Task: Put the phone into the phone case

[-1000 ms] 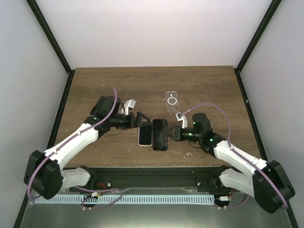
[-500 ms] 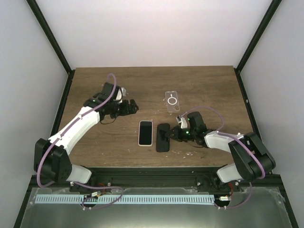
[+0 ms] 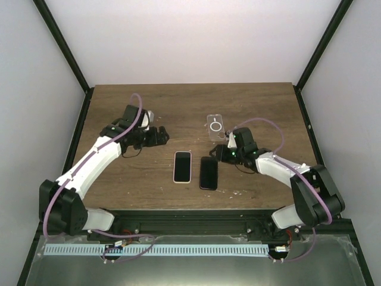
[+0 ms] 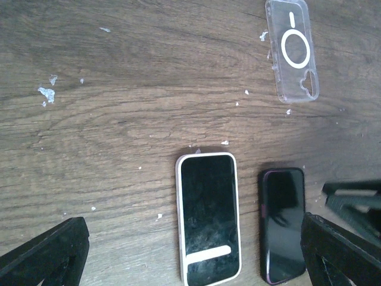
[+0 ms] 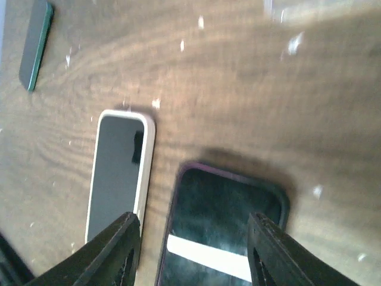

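Observation:
A white-rimmed phone and a dark purple-rimmed phone lie screen up, side by side, a small gap between them. The clear phone case with a white ring lies empty behind them. My left gripper is open and empty, back left of the phones; its view shows the white phone, dark phone and case between its spread fingers. My right gripper is open over the dark phone's far end, jaws spread narrower than it, holding nothing.
The wooden table carries small white specks. Black frame posts stand at the back corners, with white walls around. The white phone lies just left of my right gripper. A dark narrow shape shows at that view's top left.
My left gripper has drawn back and left, away from the phones. My right gripper has moved to the dark phone's far end. The dark phone has shifted slightly right, off the white one.

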You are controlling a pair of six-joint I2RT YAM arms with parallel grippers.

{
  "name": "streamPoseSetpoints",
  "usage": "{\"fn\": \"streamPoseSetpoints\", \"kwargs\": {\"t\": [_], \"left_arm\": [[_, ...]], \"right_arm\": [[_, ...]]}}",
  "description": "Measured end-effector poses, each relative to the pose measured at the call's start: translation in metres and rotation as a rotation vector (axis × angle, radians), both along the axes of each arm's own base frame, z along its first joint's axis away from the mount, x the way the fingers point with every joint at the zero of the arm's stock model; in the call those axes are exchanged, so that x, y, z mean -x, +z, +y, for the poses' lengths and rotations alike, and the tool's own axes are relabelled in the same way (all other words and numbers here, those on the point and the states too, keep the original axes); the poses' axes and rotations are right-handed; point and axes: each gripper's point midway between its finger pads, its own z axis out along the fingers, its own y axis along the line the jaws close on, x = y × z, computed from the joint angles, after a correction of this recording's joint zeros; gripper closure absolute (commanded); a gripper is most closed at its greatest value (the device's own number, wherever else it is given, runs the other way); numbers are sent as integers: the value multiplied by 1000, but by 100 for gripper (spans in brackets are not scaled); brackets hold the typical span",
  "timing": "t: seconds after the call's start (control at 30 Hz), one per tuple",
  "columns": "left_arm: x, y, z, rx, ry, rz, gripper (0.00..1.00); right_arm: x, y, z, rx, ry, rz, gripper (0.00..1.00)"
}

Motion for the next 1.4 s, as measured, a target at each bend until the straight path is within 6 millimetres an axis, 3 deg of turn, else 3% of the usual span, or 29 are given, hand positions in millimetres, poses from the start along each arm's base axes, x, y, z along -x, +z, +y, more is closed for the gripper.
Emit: {"fn": "streamPoseSetpoints", "kwargs": {"t": [0.2,0.27,0.3,0.43,0.6,0.93,1.07,1.4], "left_arm": [[22,10,10,0,-13,-45,3],[30,16,14,5,-16,-69,3],[33,18,15,8,-17,-78,3],[47,24,21,19,-23,-122,3],[57,24,26,20,-27,-156,4],[58,30,28,23,-26,-196,4],[58,33,29,24,-22,-211,4],[58,30,33,11,-4,-211,5]], "right_arm": [[-49,33,-11,142,-77,-125,18],[-64,36,-15,195,-103,-144,2],[-71,36,-18,222,-118,-148,0],[-97,24,-26,346,-153,-145,0],[-124,-4,-30,467,-163,-103,0],[-144,-43,-33,624,-144,-65,0],[-157,-43,-29,672,-145,-95,0],[-174,-49,-20,702,-125,-130,24]]}}
